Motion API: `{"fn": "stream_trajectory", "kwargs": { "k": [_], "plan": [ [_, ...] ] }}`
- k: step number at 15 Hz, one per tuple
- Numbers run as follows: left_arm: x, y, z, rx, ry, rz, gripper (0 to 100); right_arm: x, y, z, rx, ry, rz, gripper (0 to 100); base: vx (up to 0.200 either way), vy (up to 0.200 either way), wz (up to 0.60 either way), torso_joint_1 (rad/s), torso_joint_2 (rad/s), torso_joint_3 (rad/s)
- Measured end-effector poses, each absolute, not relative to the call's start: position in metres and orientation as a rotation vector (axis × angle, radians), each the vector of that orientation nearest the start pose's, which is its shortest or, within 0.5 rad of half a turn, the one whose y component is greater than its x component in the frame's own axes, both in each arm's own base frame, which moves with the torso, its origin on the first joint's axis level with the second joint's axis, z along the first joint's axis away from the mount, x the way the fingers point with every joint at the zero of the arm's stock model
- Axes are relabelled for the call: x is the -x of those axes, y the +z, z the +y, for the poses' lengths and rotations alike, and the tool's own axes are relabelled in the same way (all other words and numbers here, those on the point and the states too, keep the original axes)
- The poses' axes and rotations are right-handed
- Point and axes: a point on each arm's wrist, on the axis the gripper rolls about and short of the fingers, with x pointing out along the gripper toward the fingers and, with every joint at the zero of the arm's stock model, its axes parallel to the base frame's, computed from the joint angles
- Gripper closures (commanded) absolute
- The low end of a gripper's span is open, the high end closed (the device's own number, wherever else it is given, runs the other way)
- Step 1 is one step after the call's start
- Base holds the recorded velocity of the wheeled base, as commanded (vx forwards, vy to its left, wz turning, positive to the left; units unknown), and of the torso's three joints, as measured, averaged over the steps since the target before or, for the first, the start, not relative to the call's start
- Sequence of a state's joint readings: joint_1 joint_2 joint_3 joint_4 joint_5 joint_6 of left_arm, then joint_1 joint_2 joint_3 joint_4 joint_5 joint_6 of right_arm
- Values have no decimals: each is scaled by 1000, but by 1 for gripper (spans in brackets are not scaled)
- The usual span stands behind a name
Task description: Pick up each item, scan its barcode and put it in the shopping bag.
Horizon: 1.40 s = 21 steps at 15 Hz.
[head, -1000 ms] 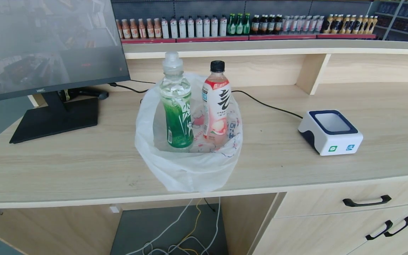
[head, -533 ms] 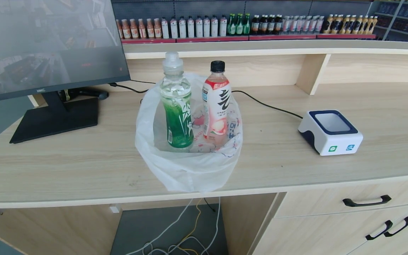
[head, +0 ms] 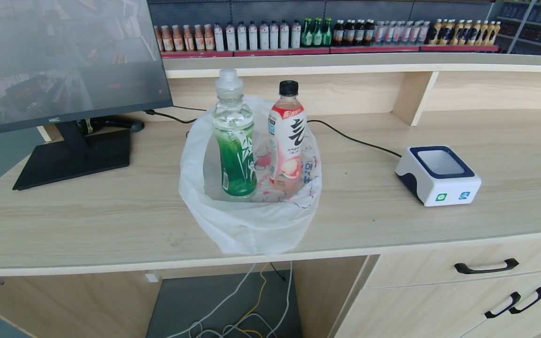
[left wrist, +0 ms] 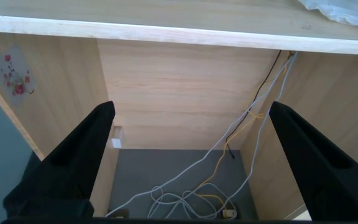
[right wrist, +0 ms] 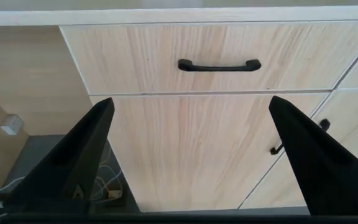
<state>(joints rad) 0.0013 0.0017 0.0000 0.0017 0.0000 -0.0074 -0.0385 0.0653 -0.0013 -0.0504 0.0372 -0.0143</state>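
Green bottle (head: 235, 155) and pink peach bottle (head: 288, 141) stand upright, side by side, inside the shopping bag (head: 247, 225) on the counter (head: 111, 216). The slumped bag walls probably steady them. Scanner (head: 437, 174) sits well apart, nothing over it. Task looks done. Left gripper (left wrist: 191, 107) and right gripper (right wrist: 191, 102) sit higher than the counter top, out past its front edge, both spread wide and empty, clear of the bottles.
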Motion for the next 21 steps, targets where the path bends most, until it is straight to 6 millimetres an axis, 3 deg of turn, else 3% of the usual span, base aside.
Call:
{"fn": "stream_trajectory", "kwargs": {
  "k": [4, 19, 21],
  "plan": [
    [23, 75, 0, 7, 1, 3, 0, 19, 77, 0, 82, -40, 48, 0, 0, 0, 0, 0, 0, 0],
    [23, 75, 0, 7, 0, 4, 0, 23, 76, -1, 21, -27, -2, 0, -40, 0, 0, 2, 1, 0],
    [23, 75, 0, 13, 0, 3, 0, 23, 76, -1, 21, -26, -2, 0, 0, -200, 0, 2, 0, 0]
  ]
}}
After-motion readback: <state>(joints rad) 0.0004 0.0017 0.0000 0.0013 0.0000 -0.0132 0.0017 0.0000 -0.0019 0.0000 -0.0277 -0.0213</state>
